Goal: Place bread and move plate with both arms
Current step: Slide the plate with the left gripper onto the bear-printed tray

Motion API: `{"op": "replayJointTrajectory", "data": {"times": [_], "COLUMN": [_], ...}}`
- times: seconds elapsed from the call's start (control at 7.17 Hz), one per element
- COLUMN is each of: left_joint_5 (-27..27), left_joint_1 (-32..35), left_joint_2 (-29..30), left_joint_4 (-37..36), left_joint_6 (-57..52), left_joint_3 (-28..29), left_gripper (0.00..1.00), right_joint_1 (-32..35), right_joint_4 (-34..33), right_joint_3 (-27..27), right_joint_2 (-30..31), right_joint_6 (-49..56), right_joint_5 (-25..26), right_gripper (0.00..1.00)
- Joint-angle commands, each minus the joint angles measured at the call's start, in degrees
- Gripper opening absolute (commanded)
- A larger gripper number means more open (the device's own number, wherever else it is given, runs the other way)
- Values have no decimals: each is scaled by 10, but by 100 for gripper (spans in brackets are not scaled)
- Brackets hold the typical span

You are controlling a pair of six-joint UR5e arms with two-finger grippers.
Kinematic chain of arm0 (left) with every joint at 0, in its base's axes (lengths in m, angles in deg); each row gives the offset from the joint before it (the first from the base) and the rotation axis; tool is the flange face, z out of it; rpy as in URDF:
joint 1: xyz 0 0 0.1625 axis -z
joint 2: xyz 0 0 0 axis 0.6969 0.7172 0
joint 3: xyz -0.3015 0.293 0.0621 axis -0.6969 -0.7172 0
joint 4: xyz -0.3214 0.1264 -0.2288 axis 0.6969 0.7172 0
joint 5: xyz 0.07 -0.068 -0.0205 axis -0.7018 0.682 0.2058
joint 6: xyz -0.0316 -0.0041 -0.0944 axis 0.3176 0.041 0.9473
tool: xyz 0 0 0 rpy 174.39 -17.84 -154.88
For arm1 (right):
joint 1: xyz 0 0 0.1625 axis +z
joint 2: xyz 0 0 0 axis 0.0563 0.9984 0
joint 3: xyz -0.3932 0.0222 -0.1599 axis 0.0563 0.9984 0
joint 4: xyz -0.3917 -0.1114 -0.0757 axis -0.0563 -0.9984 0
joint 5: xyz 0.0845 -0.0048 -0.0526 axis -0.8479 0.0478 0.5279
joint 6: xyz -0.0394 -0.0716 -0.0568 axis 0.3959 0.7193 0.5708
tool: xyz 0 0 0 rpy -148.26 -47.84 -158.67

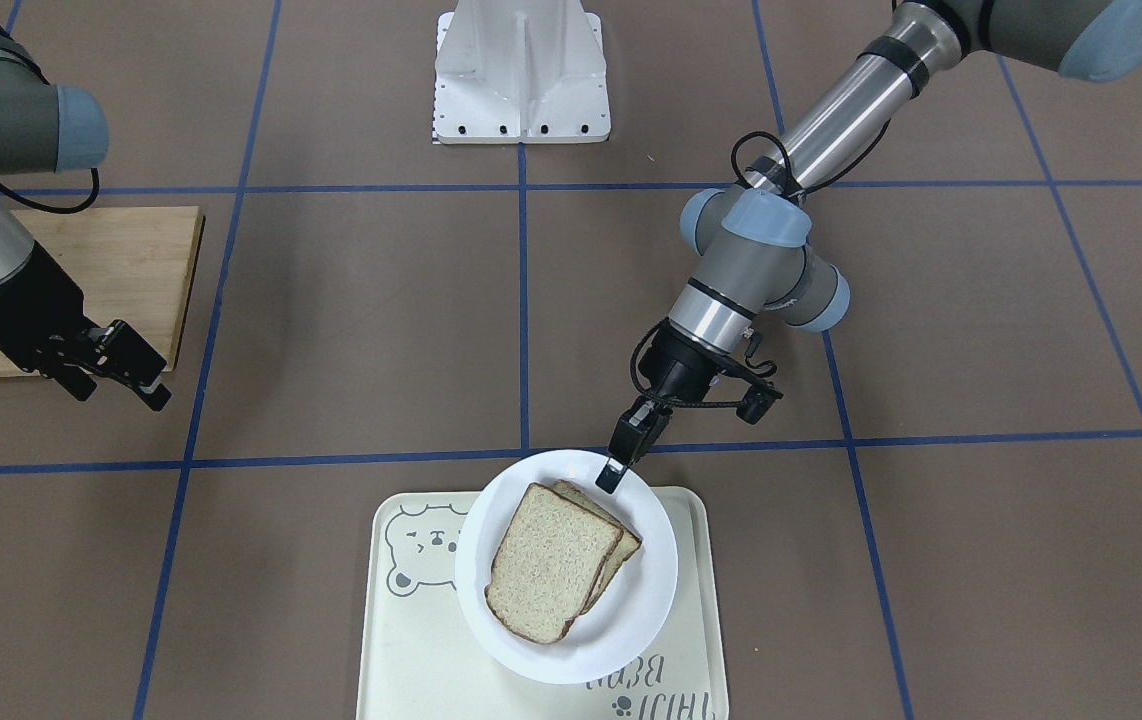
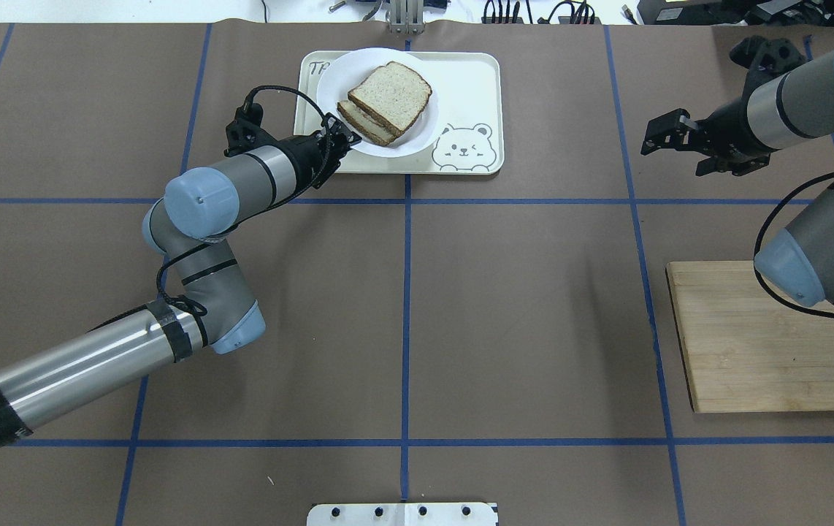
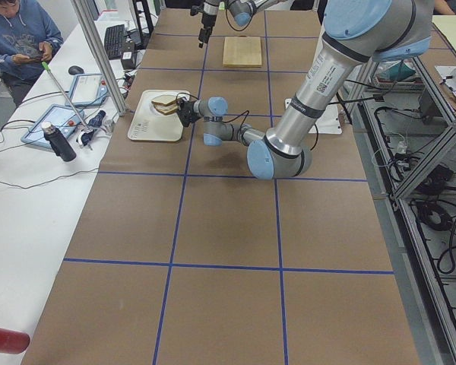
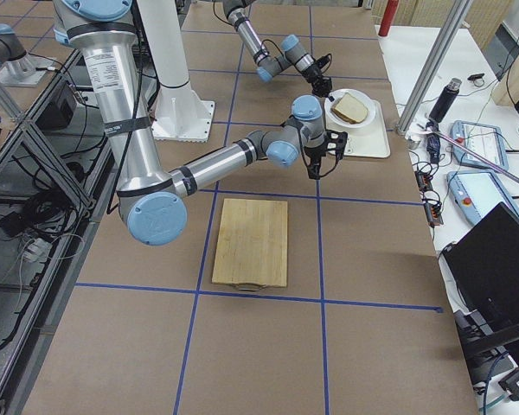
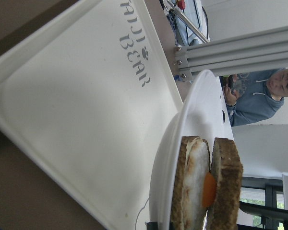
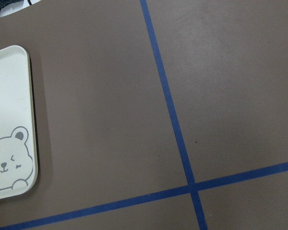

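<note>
Pinching plate (image 1: 651,590) rim, left jaws; bread (image 1: 551,565) just beyond jaws, untouched.

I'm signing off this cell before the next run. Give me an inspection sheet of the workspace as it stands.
Surface: brown table, blue tape grid.
Job's things: bread tops a second slice on the plate; the plate is over the bear-print tray, contact unclear.
Clutter: wooden cutting board on the robot's right side.
Grippers: left gripper at the plate's rim, jaws apparently closed on it; right gripper open, holding nothing.
Cables: black cable loops at the left wrist.
Surroundings: seated person and dark bottle at the side bench.
</note>
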Motion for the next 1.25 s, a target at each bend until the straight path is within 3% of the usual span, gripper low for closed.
{"op": "replayJointTrajectory", "data": {"times": [0.0,0.14,0.28,0.42,0.7,0.84,1.12], "left_joint_5": [-5,-5,-5,-5,-4,-1,16], "left_joint_1": [0,0,0,-1,1,3,3], "left_joint_2": [40,43,43,43,41,23,-68], "left_joint_4": [-16,-15,-15,-15,-15,-15,-10], "left_joint_6": [2,2,2,2,1,-2,-4], "left_joint_3": [49,61,63,63,54,19,-103], "left_gripper": [0,0,19,44,65,69,69], "right_joint_1": [0,0,0,-1,-3,-3,-3], "right_joint_4": [2,1,1,1,1,-1,-4], "right_joint_3": [-1,1,0,0,0,1,4], "right_joint_2": [3,3,2,1,0,-3,-5], "right_joint_6": [0,0,0,0,0,0,0], "right_joint_5": [0,0,-2,-2,-2,-2,1], "right_gripper": [100,100,100,100,100,100,100]}}
